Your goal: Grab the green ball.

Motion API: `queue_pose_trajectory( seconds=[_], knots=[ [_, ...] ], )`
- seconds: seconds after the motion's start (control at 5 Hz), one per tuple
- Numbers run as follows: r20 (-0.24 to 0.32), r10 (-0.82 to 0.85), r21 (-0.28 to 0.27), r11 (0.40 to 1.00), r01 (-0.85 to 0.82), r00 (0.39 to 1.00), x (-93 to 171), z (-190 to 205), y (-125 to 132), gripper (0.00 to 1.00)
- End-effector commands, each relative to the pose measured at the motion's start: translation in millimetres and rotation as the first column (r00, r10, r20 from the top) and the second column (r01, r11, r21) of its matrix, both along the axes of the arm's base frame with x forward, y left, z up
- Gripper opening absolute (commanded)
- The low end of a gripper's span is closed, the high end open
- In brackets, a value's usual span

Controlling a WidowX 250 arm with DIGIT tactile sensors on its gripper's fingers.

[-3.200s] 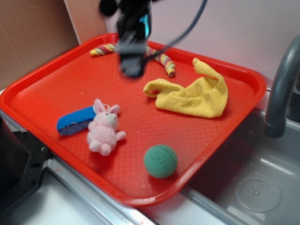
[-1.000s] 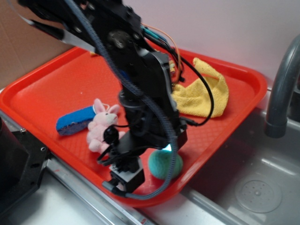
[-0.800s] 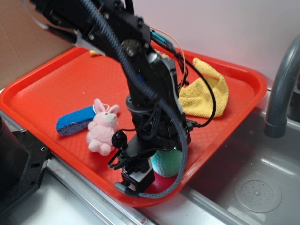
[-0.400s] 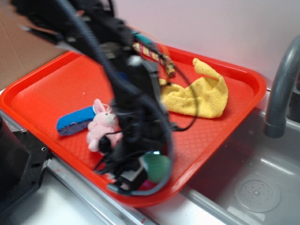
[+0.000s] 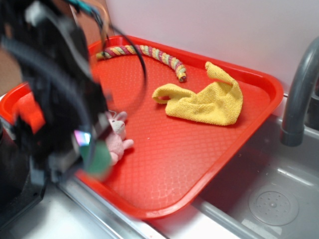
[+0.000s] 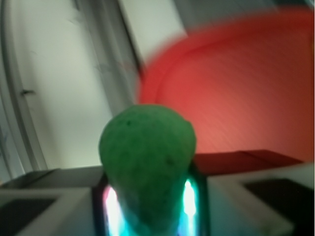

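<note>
At the lower left of the exterior view, the green ball (image 5: pixel 97 155) is off the tray surface, carried at the end of the blurred black arm, and the gripper (image 5: pixel 92 152) is closed around it. The wrist view shows this more plainly: the green ball (image 6: pixel 146 158) fills the lower middle of the frame, squeezed between the two pale fingers (image 6: pixel 47 211) of the gripper (image 6: pixel 147 201), with bright glowing strips on either side of its base. Behind it in that view lie a blurred curve of the red tray (image 6: pixel 236 93) at the upper right and a pale worktop (image 6: pixel 59 83) at the left. In the exterior view the red tray (image 5: pixel 199 169) takes up the middle of the frame, and the spot near its front edge is bare. A pink plush bunny (image 5: pixel 118 135) lies on the tray just right of the arm, partly hidden by it (only its head, ears and one side of its body show). A yellow cloth (image 5: pixel 204 99) lies crumpled toward the upper right of the tray, and a striped braided rope (image 5: pixel 149 52) curves along the far rim, its end near the cloth. A grey faucet (image 5: pixel 299 94) stands at the right edge over a metal sink (image 5: pixel 269 194).
</note>
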State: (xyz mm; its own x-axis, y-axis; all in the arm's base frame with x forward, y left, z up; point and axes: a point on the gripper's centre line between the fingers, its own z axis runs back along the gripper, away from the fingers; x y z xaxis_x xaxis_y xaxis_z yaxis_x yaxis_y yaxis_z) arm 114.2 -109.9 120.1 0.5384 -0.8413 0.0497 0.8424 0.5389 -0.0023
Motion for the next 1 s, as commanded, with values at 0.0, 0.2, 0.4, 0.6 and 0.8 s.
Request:
queue_pose_trajectory(
  seconds=[0.0,0.2,0.4,0.6,0.8],
  knots=[
    [-0.106,0.467,0.056,0.884,-0.464,0.878,-34.0,51.8,27.3,0.00],
    [-0.081,0.659,0.104,0.752,-0.651,0.748,-40.5,58.2,40.2,0.00],
    [-0.034,0.725,0.092,0.688,-0.720,0.688,-44.2,61.7,60.9,0.00],
    [-0.003,0.766,0.099,0.640,-0.762,0.642,-33.0,59.5,93.0,0.00],
    [-0.008,0.776,0.114,0.627,-0.771,0.630,-9.6,55.3,109.9,0.00]
  ],
)
